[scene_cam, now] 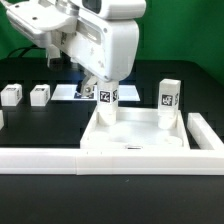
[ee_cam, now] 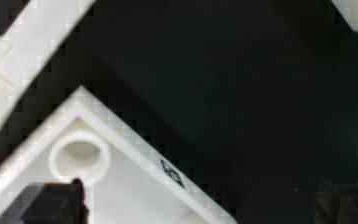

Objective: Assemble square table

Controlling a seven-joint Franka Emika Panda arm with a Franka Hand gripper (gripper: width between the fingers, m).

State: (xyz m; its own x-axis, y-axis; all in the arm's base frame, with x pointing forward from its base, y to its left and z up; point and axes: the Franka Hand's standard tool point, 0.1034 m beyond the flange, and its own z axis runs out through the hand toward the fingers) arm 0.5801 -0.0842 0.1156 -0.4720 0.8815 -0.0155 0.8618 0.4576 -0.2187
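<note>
Black counter (scene_cam: 30,125) under a green backdrop. Fingers (ee_cam: 51,205) spread wide, gripping nothing (seen as two dark tips in the wrist view). Directly below them, a corner of the white square table top (scene_cam: 135,130), round socket (ee_cam: 78,155) just beside one finger. Tagged leg (scene_cam: 107,97) upright close by the fingers; second leg (scene_cam: 168,95) farther off; third leg (scene_cam: 40,95) and fourth leg (scene_cam: 12,95) well apart from them, on the counter.

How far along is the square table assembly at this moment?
Done: the table top lies beside the L-shaped rail; the far-right leg and far-left leg stand upright at its far edge, seating unclear. In hand: nothing; the open gripper hovers over the table top's edge. Left: two loose legs on the exterior view's left.
</note>
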